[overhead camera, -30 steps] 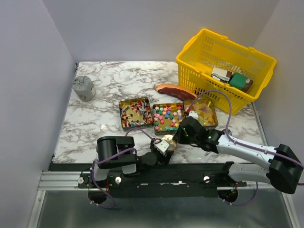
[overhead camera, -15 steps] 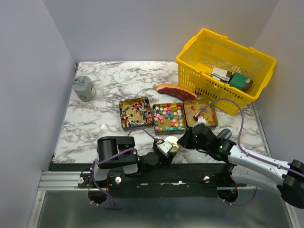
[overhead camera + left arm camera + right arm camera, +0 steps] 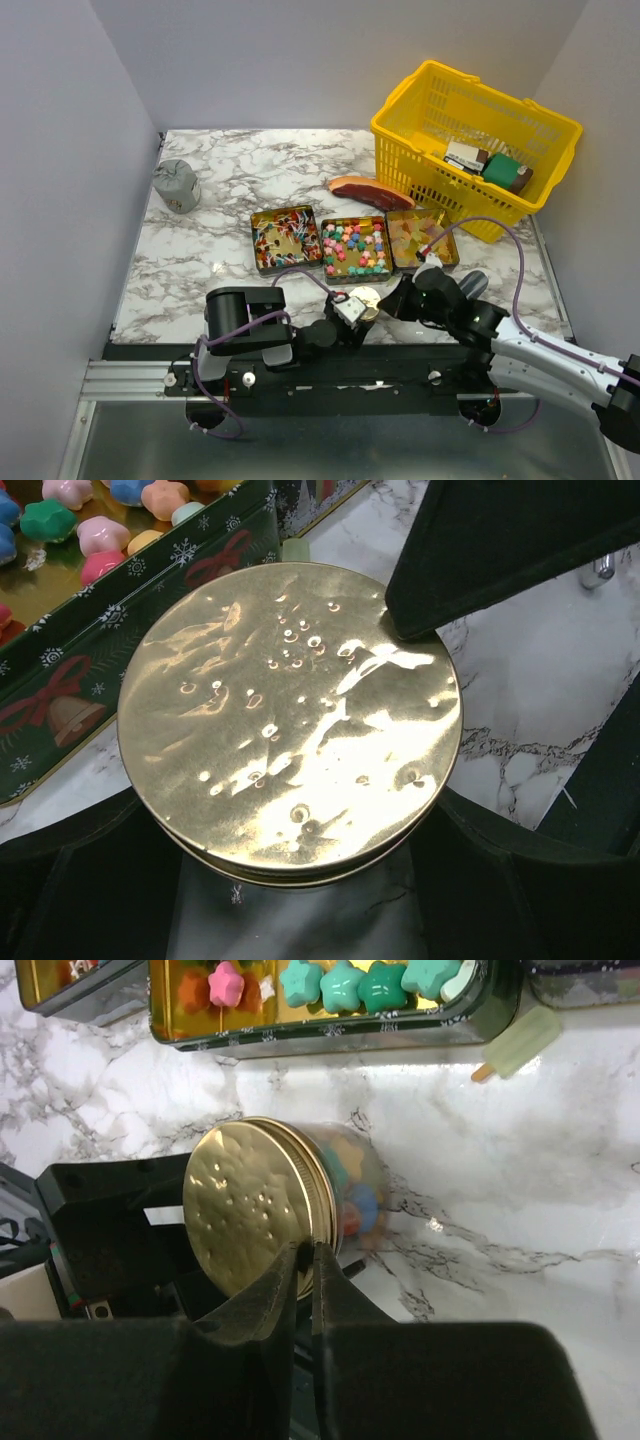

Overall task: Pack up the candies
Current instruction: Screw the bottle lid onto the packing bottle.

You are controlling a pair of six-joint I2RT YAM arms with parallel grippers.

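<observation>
Nearest the bases, the left gripper (image 3: 350, 311) clasps the jar (image 3: 356, 1192), its fingers closed around the glass just below the gold lid (image 3: 250, 1222). The jar is upright, lid facing up, and some star sweets show through its side. The right gripper (image 3: 303, 1251) has its fingers drawn almost together, with only a thin slit between them. The tips rest on the lid's rim, and I cannot tell whether they pinch it.

The step looks like working that lid. To do it well, the left hold should stay firm on the glass. The right fingers would need to open and span the lid rather than nibble one edge. They should then turn about the jar's own axis, so nothing skids on the desk (image 3: 220, 220).

Just beyond lie three tins of candies: wrapped pieces (image 3: 283, 238), stars (image 3: 355, 248) and yellow-orange pieces (image 3: 421, 241). The jar's mouth should stay facing upward before any transfer. Farther back are a reddish slab (image 3: 357, 190) and a yellow basket (image 3: 475, 140).
</observation>
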